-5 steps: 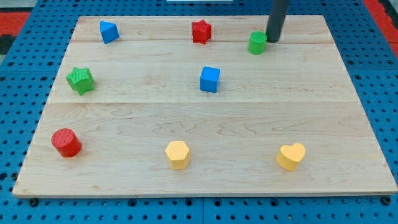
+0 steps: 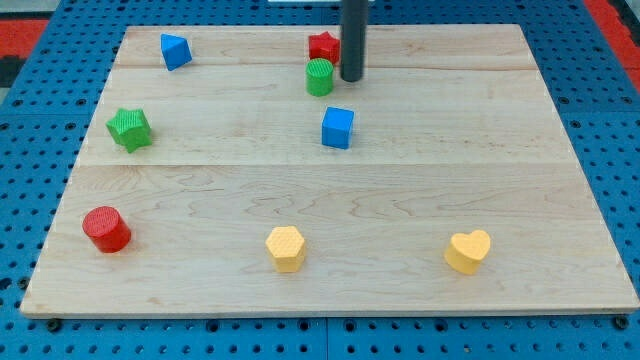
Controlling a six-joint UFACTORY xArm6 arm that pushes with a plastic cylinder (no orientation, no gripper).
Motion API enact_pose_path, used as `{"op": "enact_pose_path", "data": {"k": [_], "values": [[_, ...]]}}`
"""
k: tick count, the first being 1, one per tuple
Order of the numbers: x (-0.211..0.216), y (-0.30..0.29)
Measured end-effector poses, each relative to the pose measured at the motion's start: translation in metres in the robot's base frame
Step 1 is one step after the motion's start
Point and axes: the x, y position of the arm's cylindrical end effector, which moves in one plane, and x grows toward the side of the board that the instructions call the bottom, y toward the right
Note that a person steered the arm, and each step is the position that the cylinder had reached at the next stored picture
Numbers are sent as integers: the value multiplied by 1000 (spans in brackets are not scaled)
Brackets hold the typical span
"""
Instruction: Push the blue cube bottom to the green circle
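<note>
The blue cube (image 2: 338, 127) sits near the middle of the wooden board, toward the view's top. The green circle (image 2: 319, 77), a short cylinder, stands just above and slightly left of the cube, right below the red star (image 2: 323, 46). My tip (image 2: 351, 78) is on the board just right of the green circle, close to it or touching, and above the blue cube. The dark rod rises out of the view's top.
A second blue block (image 2: 175, 50) lies at the top left, a green star (image 2: 130, 129) at the left, a red cylinder (image 2: 106, 229) at the bottom left. A yellow hexagon (image 2: 286, 247) and a yellow heart (image 2: 468, 250) lie near the bottom edge.
My tip has moved left along the top of the board, pushing the green circle left until it stands just below the red star. The blue cube has not moved.
</note>
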Motion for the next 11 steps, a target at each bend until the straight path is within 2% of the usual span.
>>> {"op": "enact_pose_path", "data": {"k": [1,2,3,4,5,6,8,9,10,11], "values": [[72,49],[108,5],[99,-60],[67,-60],[91,-55],[122,-89],[68,-122],[66,-94],[72,-93],[111,-108]]}}
